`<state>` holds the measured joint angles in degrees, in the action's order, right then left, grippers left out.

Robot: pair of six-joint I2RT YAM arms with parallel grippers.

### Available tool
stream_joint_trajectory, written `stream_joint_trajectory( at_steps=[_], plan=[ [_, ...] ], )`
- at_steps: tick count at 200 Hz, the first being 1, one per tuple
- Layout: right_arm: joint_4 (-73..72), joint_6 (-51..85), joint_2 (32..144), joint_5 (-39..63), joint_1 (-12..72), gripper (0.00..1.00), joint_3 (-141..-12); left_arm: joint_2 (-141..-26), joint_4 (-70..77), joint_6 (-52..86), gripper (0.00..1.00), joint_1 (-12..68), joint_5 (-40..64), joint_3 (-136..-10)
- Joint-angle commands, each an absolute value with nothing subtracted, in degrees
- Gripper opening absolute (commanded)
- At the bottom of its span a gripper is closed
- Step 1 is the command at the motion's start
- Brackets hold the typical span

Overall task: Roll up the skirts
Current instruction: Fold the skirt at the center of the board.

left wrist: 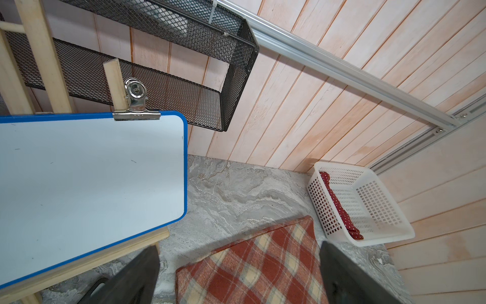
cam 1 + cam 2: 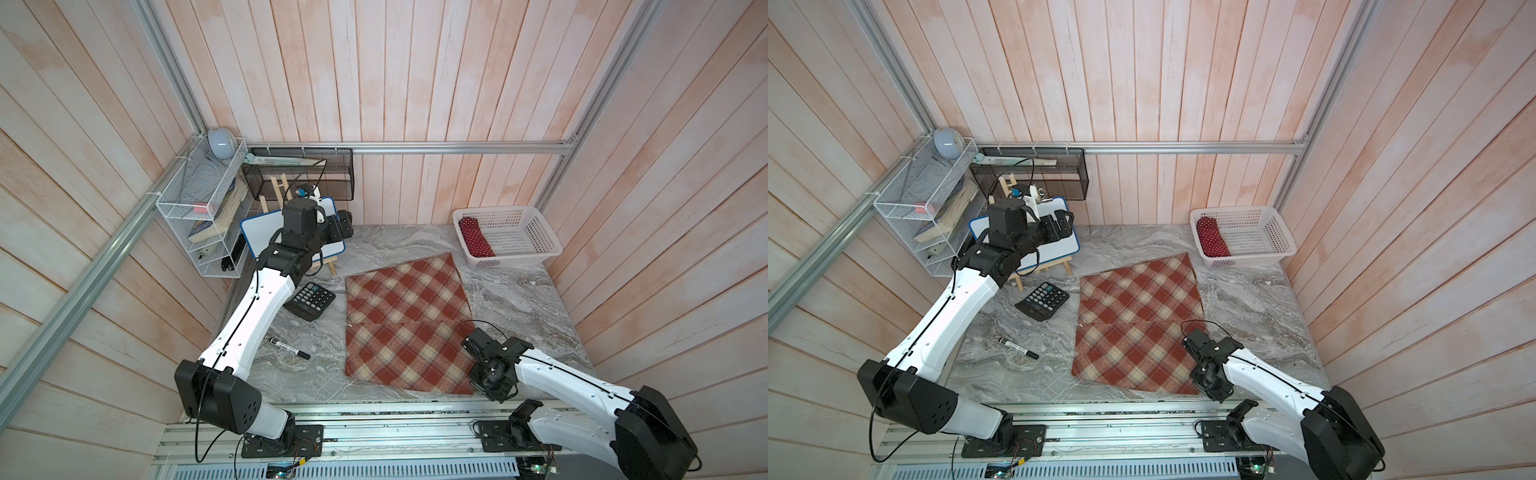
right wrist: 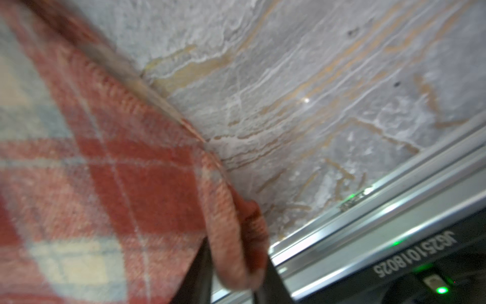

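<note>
Plaid skirt (image 2: 405,324) spread flat mid-table (image 2: 519,299), between calculator (image 2: 312,300) and basket (image 2: 515,237), right gripper (image 3: 235,279) pinching its near right corner, corner curled off the marble, left gripper (image 1: 239,247) gaping, empty, up by the whiteboard (image 1: 92,171)

The grey marbled table (image 2: 519,299) carries a spread plaid skirt (image 2: 405,324) mid-table, a black calculator (image 2: 312,301) and marker (image 2: 289,348) to its left, an easel (image 2: 332,267) behind them, and a white basket (image 2: 509,262) in the far right corner.
</note>
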<state>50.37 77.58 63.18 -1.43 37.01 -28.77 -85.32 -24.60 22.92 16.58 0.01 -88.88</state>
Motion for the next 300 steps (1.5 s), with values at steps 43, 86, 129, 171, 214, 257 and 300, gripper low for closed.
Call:
stream_joint_trajectory(
  at_steps=[43,86,129,171,214,257,300],
  plan=[
    [59.2,76.37,62.41,-6.07,36.36,0.0,-37.85,-84.66,-24.5,20.98,1.0,16.64,-0.21,-88.06],
    [58.03,69.23,65.97,-7.6,27.96,0.0,-52.73,-84.03,-25.32,21.04,1.0,16.29,-0.59,-87.11],
    [50.62,55.42,77.49,-5.32,18.75,0.0,-62.54,-84.06,-27.42,20.65,1.0,16.33,-0.73,-87.22],
    [49.36,45.78,91.48,-4.34,16.36,0.0,-77.05,-83.65,-28.24,21.62,1.0,16.29,-0.4,-86.32],
    [51.93,42.14,100.78,-2.73,16.17,0.0,-91.09,-83.88,-28.47,21.19,1.0,16.2,-1.2,-87.14],
    [51.62,40.61,107.43,-0.04,15.47,0.0,-99.14,-86.13,-28.28,21.3,1.0,15.82,6.85,-87.25],
    [52.65,39.96,108.98,-0.09,15.4,0.0,-99.52,-85.14,-30.49,30.73,1.0,20.19,19.3,-79.65]
  ],
)
